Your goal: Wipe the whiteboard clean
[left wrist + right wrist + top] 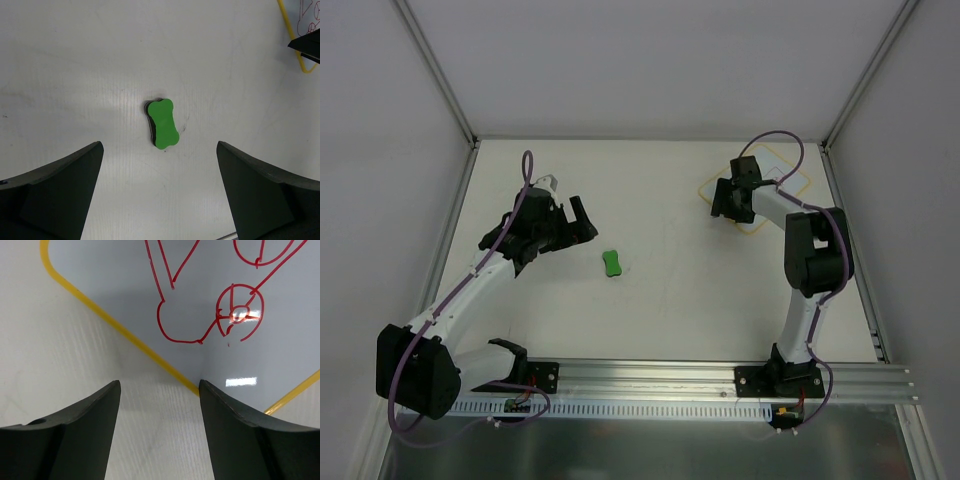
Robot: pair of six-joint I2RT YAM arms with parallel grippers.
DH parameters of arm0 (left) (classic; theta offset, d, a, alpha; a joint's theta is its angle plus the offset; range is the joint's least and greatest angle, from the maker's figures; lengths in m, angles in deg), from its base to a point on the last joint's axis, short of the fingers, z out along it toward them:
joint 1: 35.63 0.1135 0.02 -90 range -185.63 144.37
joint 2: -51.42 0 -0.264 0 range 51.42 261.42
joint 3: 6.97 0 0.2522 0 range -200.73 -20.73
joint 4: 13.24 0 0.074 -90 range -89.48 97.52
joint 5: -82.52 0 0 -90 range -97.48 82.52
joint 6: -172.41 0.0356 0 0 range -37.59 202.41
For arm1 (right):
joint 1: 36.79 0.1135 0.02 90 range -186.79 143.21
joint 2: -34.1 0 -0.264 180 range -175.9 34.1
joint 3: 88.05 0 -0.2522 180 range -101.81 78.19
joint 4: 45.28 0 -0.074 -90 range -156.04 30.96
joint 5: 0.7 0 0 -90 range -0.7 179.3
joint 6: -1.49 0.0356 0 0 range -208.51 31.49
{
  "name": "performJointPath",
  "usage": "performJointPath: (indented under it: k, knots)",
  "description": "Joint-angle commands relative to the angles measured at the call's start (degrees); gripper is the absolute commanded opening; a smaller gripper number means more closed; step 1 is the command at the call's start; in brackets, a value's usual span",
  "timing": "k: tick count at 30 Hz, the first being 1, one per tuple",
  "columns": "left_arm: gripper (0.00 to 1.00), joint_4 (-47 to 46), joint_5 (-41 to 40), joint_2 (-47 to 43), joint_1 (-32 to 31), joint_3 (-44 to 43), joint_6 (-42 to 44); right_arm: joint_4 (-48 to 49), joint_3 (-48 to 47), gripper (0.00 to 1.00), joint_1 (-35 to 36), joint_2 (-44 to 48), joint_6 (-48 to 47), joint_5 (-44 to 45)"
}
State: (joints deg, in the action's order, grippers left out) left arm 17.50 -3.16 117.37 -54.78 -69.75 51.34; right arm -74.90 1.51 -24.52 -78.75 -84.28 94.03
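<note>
The whiteboard (pixel 788 181) lies flat at the back right, white with a yellow border. In the right wrist view the whiteboard (pixel 200 285) shows a red line drawing with wheels. My right gripper (pixel 728 208) is open and empty, low over the board's near-left edge; in its own view the right gripper (pixel 159 385) straddles the yellow border. The green bone-shaped eraser (pixel 611 263) lies on the table mid-left. My left gripper (pixel 585 222) is open and empty, just left of and behind it. In its view the eraser (pixel 162 123) lies ahead of the left gripper (pixel 159 150).
White walls with metal corner posts enclose the white table (pixel 660 320) on three sides. An aluminium rail (pixel 670 378) runs along the near edge. A corner of the whiteboard (pixel 300 35) and part of the right gripper show at the left wrist view's top right.
</note>
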Motion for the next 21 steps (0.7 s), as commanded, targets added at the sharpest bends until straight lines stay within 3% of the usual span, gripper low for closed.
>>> performJointPath:
  k: [1,6,15,21]
  knots:
    - [0.99,-0.27,0.25,-1.09,-0.27,-0.03,-0.48,-2.42,2.32,0.67,1.79,1.76,1.83,-7.36]
    - [0.99,-0.27,-0.10,-0.83,-0.27,-0.38,-0.40,-2.42,8.03,0.59,8.71,4.75,1.49,-10.26]
    - [0.99,-0.18,-0.54,0.49,-0.27,-0.91,-0.66,-2.60,14.10,0.57,29.00,6.16,-1.33,-17.83]
    - [0.99,-0.27,-0.27,0.76,-0.27,-1.08,-1.01,-2.51,14.55,0.57,36.15,9.84,-0.98,-17.30]
